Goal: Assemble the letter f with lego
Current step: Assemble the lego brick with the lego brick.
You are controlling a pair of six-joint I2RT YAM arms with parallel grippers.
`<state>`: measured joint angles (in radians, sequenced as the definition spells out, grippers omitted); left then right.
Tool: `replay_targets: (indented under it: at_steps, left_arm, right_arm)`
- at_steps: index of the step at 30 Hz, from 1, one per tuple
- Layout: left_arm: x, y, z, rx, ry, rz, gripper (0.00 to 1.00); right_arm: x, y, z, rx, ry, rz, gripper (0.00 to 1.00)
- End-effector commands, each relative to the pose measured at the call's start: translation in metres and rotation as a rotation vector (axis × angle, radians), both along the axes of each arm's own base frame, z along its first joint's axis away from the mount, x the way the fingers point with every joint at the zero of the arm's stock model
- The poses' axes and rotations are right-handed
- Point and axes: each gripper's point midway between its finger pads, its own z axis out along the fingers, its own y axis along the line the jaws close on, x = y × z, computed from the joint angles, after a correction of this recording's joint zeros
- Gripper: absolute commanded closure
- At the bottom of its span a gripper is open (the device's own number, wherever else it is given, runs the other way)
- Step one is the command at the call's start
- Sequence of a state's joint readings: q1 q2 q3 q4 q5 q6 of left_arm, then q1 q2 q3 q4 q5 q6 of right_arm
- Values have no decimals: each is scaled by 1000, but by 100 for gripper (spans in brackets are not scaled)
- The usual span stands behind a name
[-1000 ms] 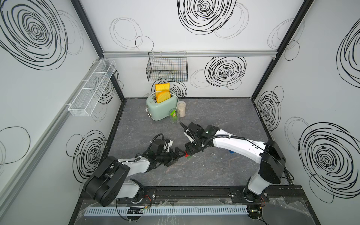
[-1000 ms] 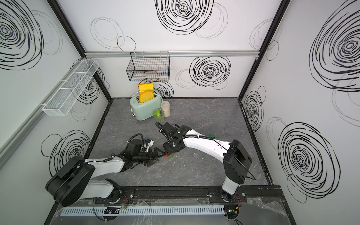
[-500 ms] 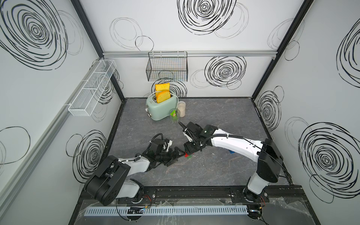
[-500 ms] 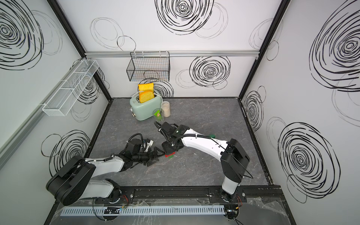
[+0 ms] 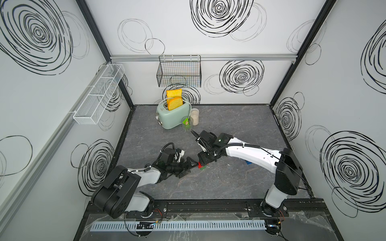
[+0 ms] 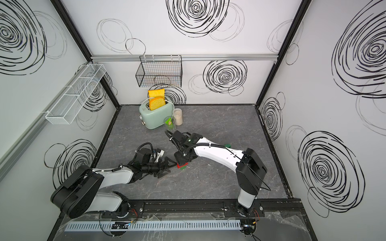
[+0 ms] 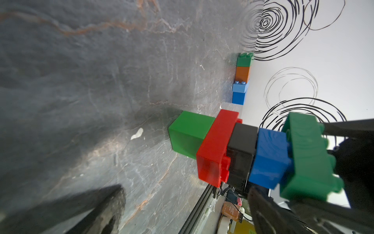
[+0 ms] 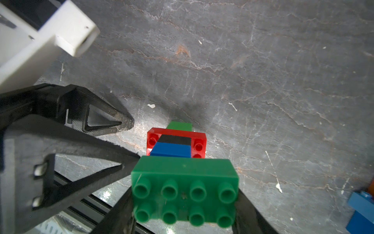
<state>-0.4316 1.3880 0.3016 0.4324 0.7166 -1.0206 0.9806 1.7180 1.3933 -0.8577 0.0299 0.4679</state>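
Step in hand, judged: seating the F's top bar. The right end effector (image 8: 184, 202) is clamped on the green oblong brick (image 8: 184, 180) capping the stack (image 7: 216, 141), mid-worktop (image 8: 263, 81). In a top view the left end effector (image 5: 189, 168) stands apart at the stack's 9 o'clock. Next, probably: press squarely, release without tipping.

No legible text, brand, number or sign in any view. Orange tag (image 7: 230, 210) below table edge, left wrist view: tiny print, blurred, unreadable. Yellow sticker (image 7: 245, 229) beside it: likewise illegible.
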Motion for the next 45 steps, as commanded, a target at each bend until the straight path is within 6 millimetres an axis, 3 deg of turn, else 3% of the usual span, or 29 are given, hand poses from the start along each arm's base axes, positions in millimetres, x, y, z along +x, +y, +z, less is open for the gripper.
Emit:
replay_targets:
  at_steps: [1, 11, 23, 35, 45]
  left_arm:
    - [2, 10, -17, 62, 33, 40, 3]
    - [1, 12, -19, 70, 37, 48, 3]
    - [1, 13, -17, 74, 32, 62, 3]
    - [3, 14, -13, 77, 17, 64, 3]
    - [7, 15, -5, 99, -28, 54, 3]
  right_arm:
    - [-1, -11, -6, -63, 14, -22, 51]
    - [-4, -15, -11, -69, 22, -31, 52]
    - [-16, -36, -35, -163, 68, -28, 53]
    - [-33, -41, -52, -205, 158, -12, 53]
    - [-35, -45, -63, -296, 186, 38, 53]
